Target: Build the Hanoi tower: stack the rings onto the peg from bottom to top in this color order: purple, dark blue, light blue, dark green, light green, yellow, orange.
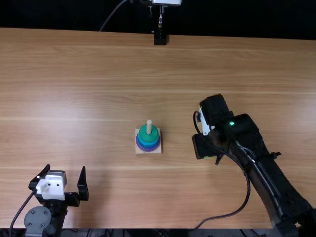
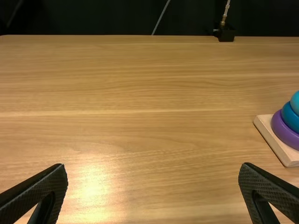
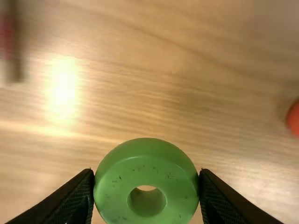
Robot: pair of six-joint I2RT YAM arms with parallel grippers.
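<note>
My left gripper (image 1: 65,169) rests open and holding nothing at the near left; in the left wrist view my left gripper (image 2: 153,170) has its fingers wide apart. My right gripper (image 1: 208,148) hangs right of the peg (image 1: 149,126). In the right wrist view my right gripper (image 3: 146,179) is shut on the light green ring (image 3: 146,161), whose hole faces the camera. Around the peg on the square wooden base (image 1: 138,150), from the bottom, sit the purple ring (image 1: 148,149), dark blue and light blue rings, and the dark green ring (image 1: 148,135) on top.
In the right wrist view a red-orange round object (image 3: 294,118) is cut off at the edge, and a blurred dark and reddish object (image 3: 11,42) shows at the upper left. A black stand (image 1: 160,38) is at the table's far edge.
</note>
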